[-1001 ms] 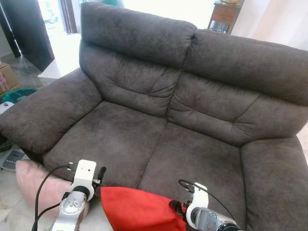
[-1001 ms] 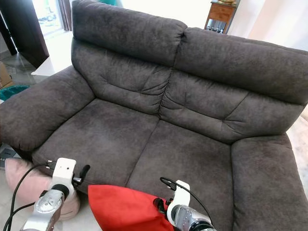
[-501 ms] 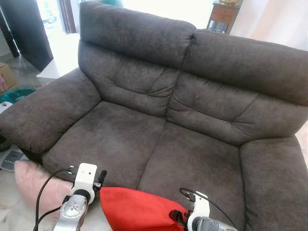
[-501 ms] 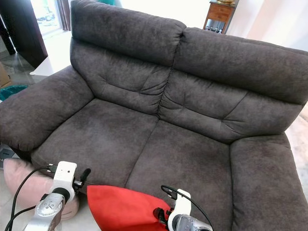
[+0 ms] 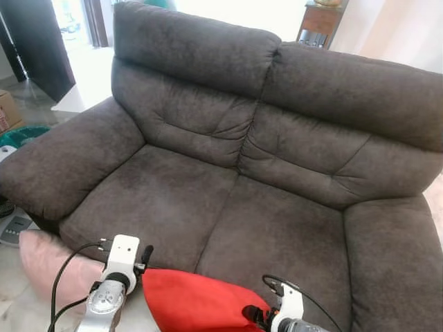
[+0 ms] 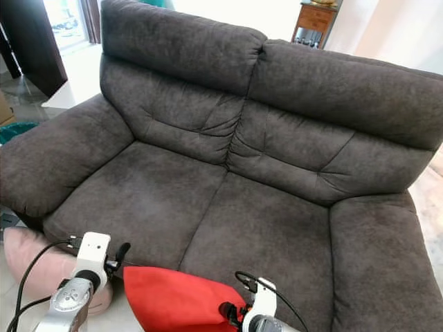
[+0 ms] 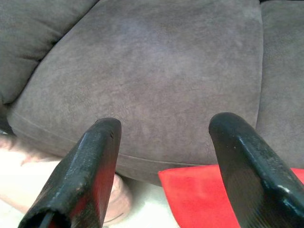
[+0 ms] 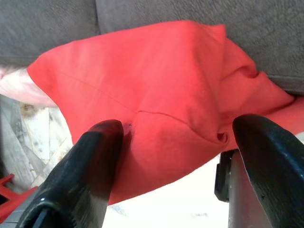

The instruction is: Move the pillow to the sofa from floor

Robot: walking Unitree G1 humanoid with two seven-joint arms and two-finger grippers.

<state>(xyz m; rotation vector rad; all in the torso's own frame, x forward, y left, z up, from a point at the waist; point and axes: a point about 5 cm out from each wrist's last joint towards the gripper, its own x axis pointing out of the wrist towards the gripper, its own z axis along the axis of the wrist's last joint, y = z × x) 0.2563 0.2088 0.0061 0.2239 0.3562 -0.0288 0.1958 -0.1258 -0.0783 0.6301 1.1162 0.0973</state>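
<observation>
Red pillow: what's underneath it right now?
The red pillow overlaps the sofa seat's front edge; pale floor shows below. What supports its underside is hidden.
</observation>
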